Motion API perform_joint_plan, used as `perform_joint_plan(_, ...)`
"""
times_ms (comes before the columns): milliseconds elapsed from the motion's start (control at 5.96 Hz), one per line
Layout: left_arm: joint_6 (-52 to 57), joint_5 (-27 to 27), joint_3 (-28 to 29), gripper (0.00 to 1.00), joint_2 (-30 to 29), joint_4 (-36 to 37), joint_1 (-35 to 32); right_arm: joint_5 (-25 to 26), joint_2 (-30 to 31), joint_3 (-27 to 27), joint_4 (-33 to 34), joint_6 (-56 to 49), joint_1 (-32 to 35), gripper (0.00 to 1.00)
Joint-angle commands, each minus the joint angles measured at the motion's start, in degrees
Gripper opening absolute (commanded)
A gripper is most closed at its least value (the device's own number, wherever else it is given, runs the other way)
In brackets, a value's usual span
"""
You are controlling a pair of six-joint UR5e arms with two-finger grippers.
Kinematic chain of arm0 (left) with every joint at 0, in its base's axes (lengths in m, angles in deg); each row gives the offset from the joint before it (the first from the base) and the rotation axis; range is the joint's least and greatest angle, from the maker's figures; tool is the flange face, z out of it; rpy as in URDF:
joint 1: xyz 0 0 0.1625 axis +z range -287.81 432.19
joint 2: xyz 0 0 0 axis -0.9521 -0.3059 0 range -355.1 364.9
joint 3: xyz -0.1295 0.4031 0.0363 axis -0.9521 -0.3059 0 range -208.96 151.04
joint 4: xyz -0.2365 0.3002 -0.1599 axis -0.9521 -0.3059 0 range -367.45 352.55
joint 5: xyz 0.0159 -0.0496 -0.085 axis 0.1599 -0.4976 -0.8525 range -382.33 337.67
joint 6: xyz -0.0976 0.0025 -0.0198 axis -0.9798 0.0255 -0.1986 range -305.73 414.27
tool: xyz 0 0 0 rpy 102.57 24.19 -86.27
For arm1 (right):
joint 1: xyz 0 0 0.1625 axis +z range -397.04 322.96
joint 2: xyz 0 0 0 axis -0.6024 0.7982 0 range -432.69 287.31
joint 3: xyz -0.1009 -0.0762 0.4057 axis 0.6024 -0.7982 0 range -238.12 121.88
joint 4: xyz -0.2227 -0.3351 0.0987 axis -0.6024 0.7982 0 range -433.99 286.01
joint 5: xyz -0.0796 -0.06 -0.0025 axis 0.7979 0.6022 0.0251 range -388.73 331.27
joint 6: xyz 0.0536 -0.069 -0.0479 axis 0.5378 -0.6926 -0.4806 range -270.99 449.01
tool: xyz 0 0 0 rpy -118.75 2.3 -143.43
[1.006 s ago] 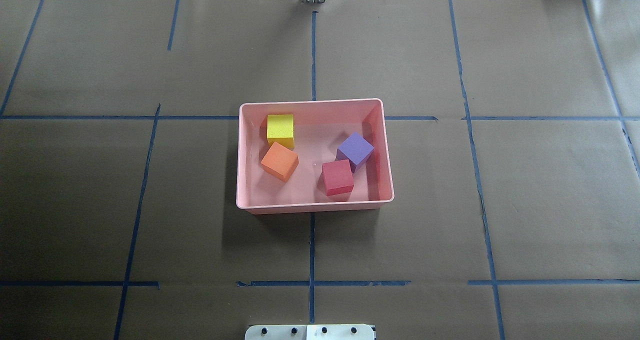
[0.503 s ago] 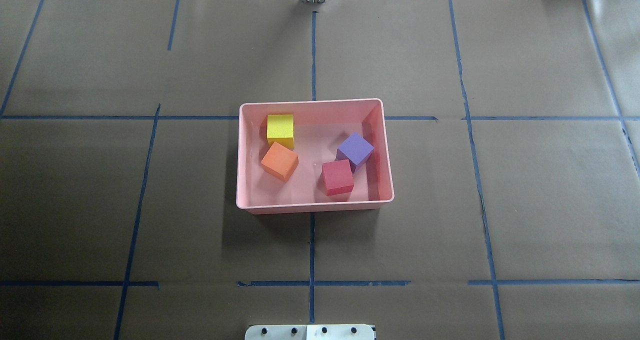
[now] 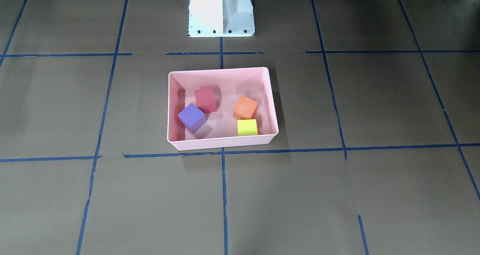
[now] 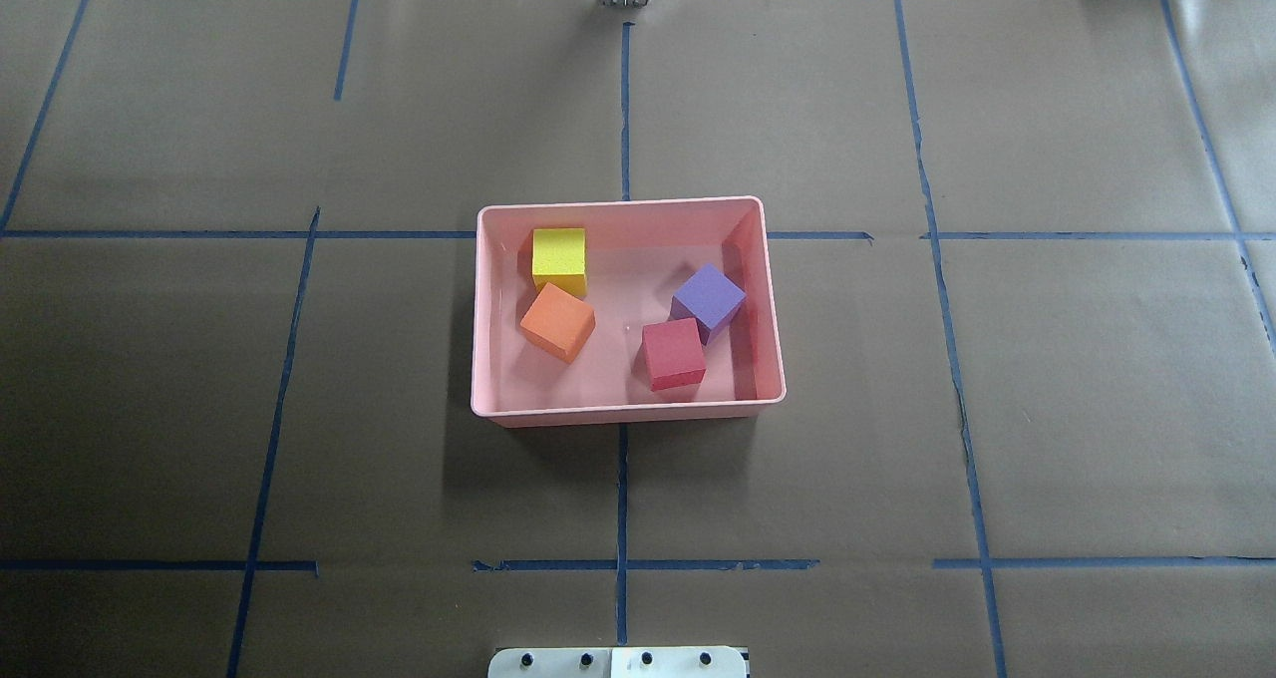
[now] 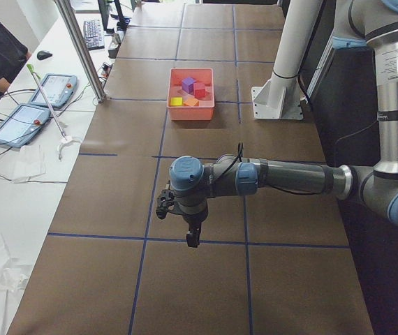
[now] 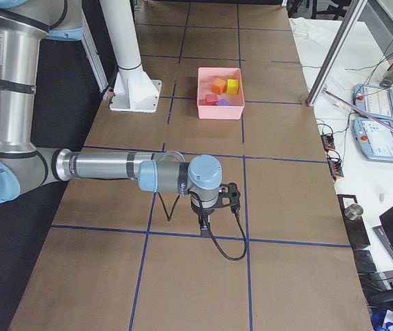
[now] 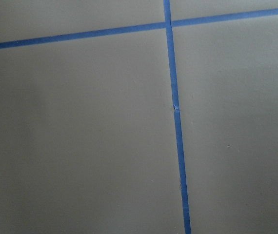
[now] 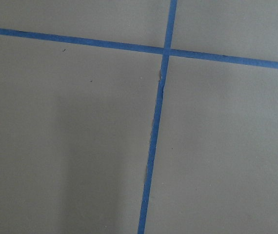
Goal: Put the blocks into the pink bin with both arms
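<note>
Left end effector (image 5: pixel 193 239), right end effector (image 6: pixel 204 225): opening indiscernible; blue-taped brown paper (image 5: pixel 115 188) below.

We see even, diffuse overhead light on the counter (image 4: pixel 1047 409); only soft shadows hug the pink bin (image 4: pixel 628 416). The white pedestal (image 3: pixel 210 7) glares in the front view. Fixed views are sharp, wrist views slightly soft.

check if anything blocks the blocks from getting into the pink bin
Nothing visible does: the red block, purple block, orange block and yellow block all lie inside the pink bin already.
</note>
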Motion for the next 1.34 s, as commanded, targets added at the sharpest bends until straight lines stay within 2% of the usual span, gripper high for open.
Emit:
perform_joint_plan(0,0.0,-0.2,-0.6,1.00,0.2,0.4,0.5,0.0,0.0,-0.2,0.2,0.3,-0.3,1.00)
perform_joint_plan(1174,0.0,-0.2,-0.9,1.00,-0.9,-0.1,0.5,0.1,-0.4,-0.3,-0.1,0.0,-0.6,1.00)
